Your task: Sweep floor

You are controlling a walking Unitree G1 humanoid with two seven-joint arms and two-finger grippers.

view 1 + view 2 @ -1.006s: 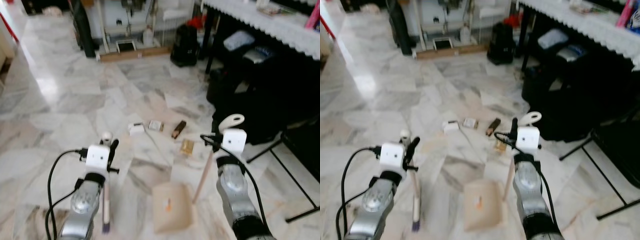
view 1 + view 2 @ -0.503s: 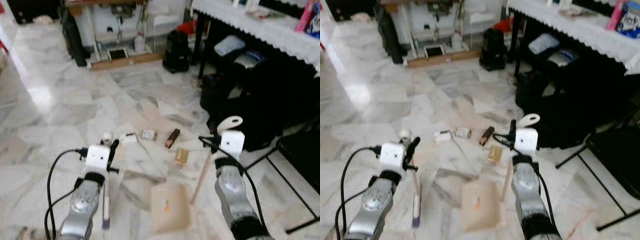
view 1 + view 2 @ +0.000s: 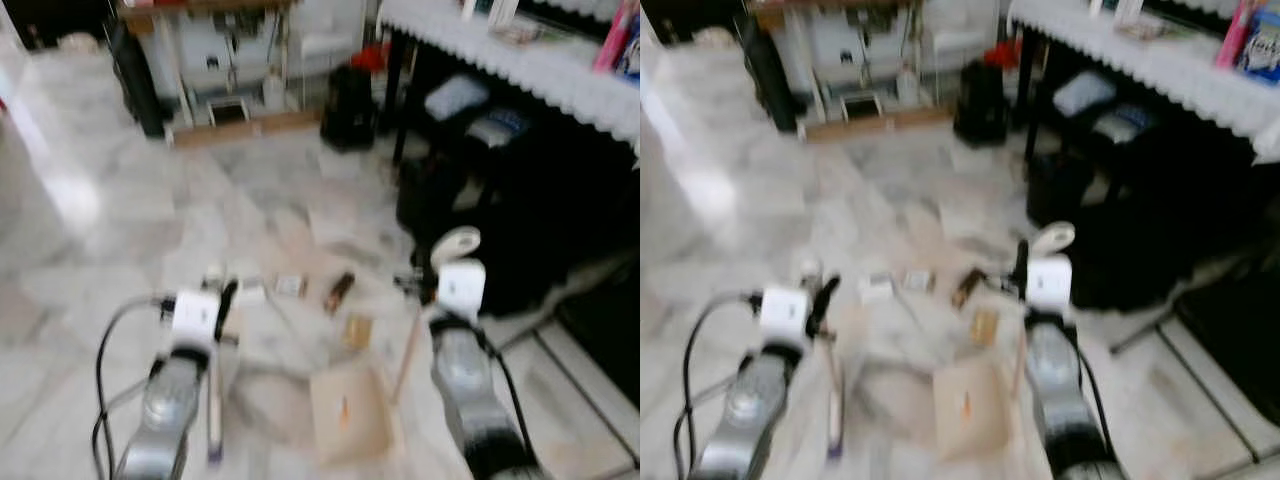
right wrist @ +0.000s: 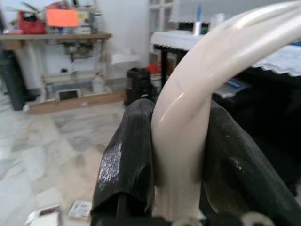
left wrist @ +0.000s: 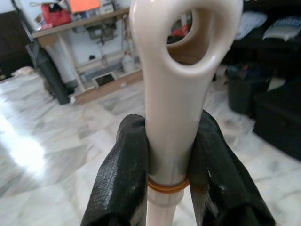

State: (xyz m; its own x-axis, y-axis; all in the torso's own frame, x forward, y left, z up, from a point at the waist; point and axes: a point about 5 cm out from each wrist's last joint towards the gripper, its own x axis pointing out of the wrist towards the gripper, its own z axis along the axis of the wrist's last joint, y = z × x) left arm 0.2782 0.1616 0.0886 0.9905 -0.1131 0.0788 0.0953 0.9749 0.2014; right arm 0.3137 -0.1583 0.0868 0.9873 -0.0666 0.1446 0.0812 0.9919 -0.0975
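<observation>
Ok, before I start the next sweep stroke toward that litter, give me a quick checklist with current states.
1. Left gripper clamped on the broom handle: ok, fingers pressed on both sides.
2. Right gripper clamped on the dustpan handle: ok.
3. Dustpan on the floor between the arms, short of the litter: ok.
4. Litter ahead: ok, a brown piece, a tan packet and two pale pieces lie past the pan.
5. Broom head touching the floor: cannot tell, the head views are blurred.
6. Room on the right: not ok, black bags under the table sit close to the right arm.
</observation>
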